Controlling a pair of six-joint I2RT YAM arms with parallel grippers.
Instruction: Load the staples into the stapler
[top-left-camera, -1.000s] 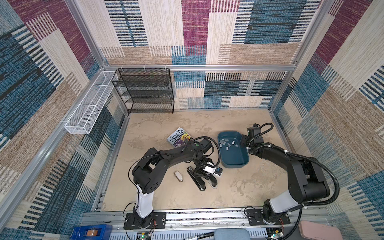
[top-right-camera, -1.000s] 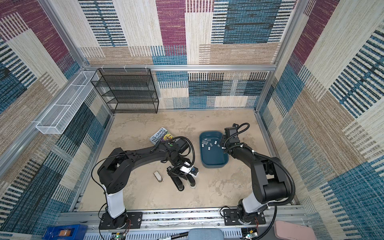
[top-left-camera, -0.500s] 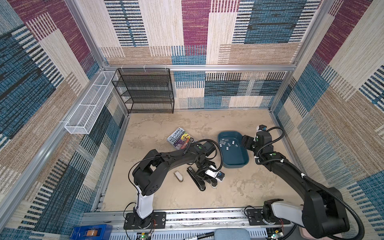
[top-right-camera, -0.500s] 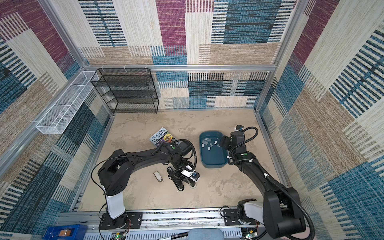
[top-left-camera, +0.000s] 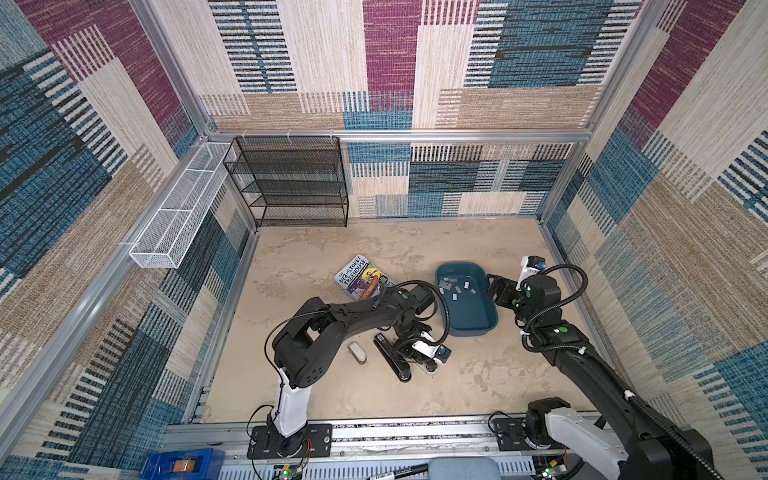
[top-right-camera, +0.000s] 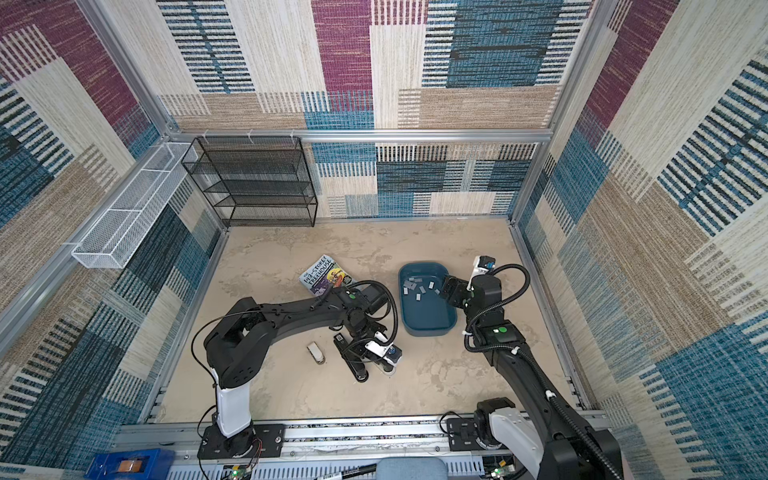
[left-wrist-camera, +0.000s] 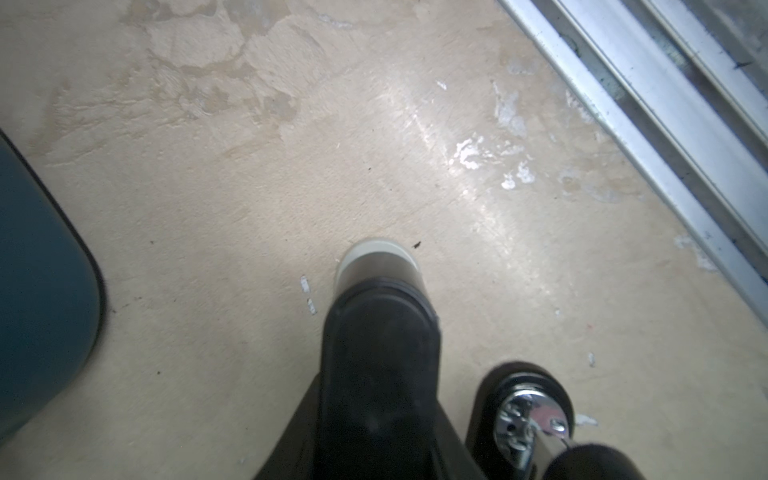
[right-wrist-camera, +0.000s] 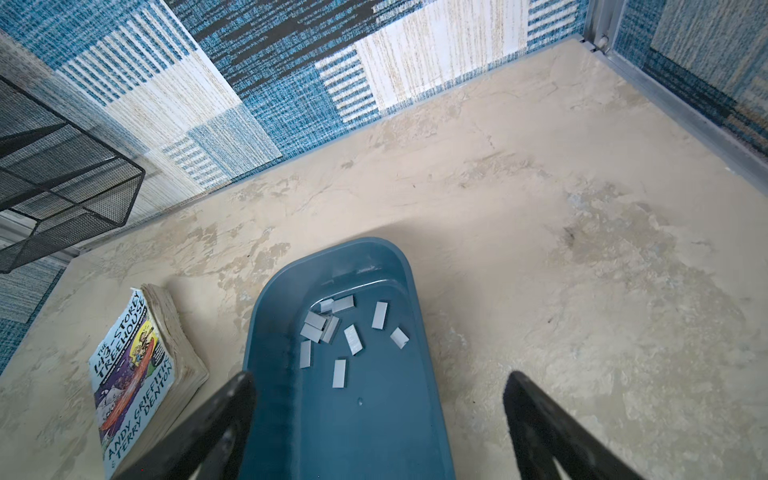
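In a top view the left gripper sits partly open and closing, low over the black stapler — apparently steadying it for loading. Right wrist view: the right gripper gapes above the staples, loose in the blue tray — seemingly poised to pick one.

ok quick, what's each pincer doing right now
left pincer: partly open, closing around the stapler; a grip cannot be told
right pincer: open, empty, by the blue tray

We could read just one item: the light-blue paperback book carried "143-STOREY TREEHOUSE" across its cover, and "ANDY GRIFFITHS & TERRY DENTON" below the cartoon; the title also showed in both top views.
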